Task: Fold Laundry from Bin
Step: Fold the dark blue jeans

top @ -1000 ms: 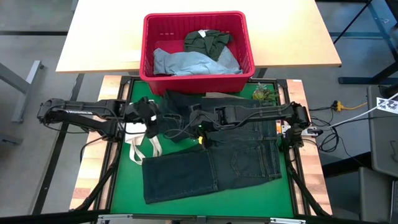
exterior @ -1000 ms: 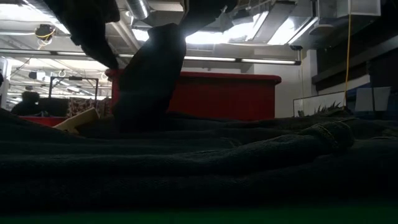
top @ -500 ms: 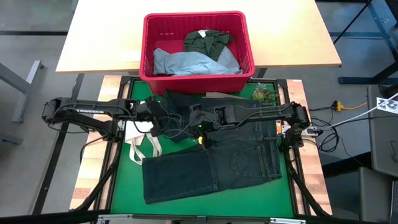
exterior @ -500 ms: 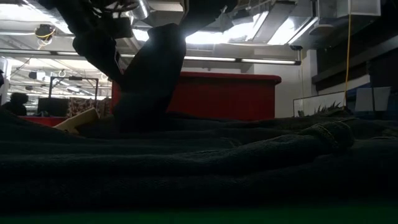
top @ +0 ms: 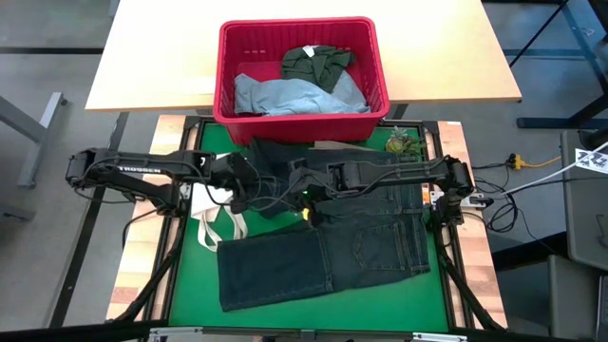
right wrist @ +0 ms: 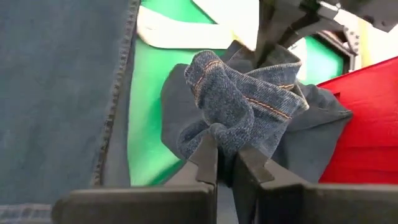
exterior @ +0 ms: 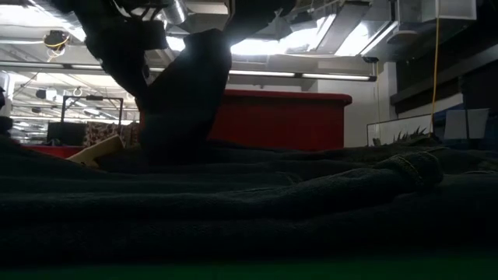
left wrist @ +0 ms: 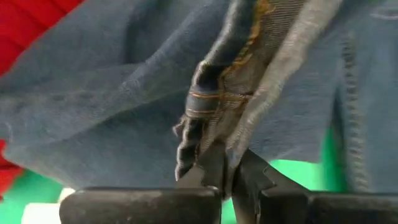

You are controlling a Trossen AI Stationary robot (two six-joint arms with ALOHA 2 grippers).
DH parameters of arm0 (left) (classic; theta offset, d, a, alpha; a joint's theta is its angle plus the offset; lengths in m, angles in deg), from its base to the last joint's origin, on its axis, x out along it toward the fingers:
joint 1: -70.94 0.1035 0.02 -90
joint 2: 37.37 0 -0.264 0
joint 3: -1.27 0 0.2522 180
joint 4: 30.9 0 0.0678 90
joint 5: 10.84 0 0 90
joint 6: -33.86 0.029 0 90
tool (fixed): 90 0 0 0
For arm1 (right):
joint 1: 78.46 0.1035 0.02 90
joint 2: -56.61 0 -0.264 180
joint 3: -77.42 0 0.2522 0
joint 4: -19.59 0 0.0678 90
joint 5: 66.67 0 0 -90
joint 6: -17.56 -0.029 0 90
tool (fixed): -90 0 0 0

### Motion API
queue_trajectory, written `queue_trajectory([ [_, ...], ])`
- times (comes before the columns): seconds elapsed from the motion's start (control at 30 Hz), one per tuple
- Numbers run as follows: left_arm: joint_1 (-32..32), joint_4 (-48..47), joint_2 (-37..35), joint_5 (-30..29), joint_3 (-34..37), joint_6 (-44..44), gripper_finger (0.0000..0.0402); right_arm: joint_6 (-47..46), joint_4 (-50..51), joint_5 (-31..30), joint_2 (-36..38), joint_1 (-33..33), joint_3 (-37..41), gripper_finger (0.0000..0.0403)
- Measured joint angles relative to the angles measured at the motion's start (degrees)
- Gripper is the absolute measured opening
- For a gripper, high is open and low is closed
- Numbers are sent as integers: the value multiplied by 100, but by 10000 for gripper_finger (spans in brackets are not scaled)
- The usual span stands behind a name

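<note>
Both arms are on the same garment: the dark navy denim jeans (top: pixel 323 249) spread over the green mat surface (top: pixel 195 285), legs running toward the left, waistband and back pockets to the right.

Left pincer (top: pixel 249 186) sits near mat centre, just in front of the bin, clenched on a bunched fold of the jeans. Left wrist view shows its fingers (left wrist: pixel 211 168) pinched together on a seamed edge with orange stitching.

Right pincer (top: pixel 296 179) is just beside the left one, reaching in from the right side of the surface. It is also clenched on the jeans; right wrist view shows a wad of denim (right wrist: pixel 239 115) gripped between the fingertips (right wrist: pixel 208 158), with the left arm's pincer visible just beyond it.

In the low view, a dark lifted strip of fabric (exterior: pixel 183 101) hangs between the arms above the rumpled denim in the foreground.

The large rectangular red plastic bin (top: pixel 302 119) stands at the far edge of the mat, partly on the light wooden surface (top: pixel 152 57) behind. Inside it are a light blue garment (top: pixel 285 95) and a dark olive-green garment (top: pixel 315 62) lying on top toward the back.

A white tote bag with looped straps (top: pixel 220 223) lies on the mat left of the jeans, under the left arm.

A small green item (top: pixel 401 143) is at the mat's far right corner; cannot tell what it is.
</note>
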Motion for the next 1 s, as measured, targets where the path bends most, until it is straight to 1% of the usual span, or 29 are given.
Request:
queue_trajectory([
  [0.07,-66,-429,-28,78,-276,-259,6,1,-168,-7,0,0,0,21],
  [0.13,-182,-1077,-57,61,-641,-525,4,3,-444,-9,-1,-5,0,21],
  [0.23,-403,-1955,-54,38,-1356,-868,3,125,-1010,-26,-1,-7,0,21],
  [0.37,-642,-3021,-59,15,-2392,-1463,3,312,-2005,-46,-2,-8,0,21],
  [0.47,-771,-3604,-59,-164,-3175,-1977,2,319,-2858,-46,-2,-9,-2,21],
  [0.57,-862,-3878,-62,-387,-3882,-2188,2,323,-3566,-45,16,-53,-4,21],
  [0.77,-990,-3874,-62,-872,-5147,-2185,1,264,-4507,-37,38,-169,-15,21],
  [0.9,-994,-3886,-60,-969,-5745,-2193,1,76,-4570,113,43,-289,-284,21],
  [1.0,-994,-4073,-57,-969,-6105,-2400,1,-280,-4559,576,49,-395,-506,21],
])
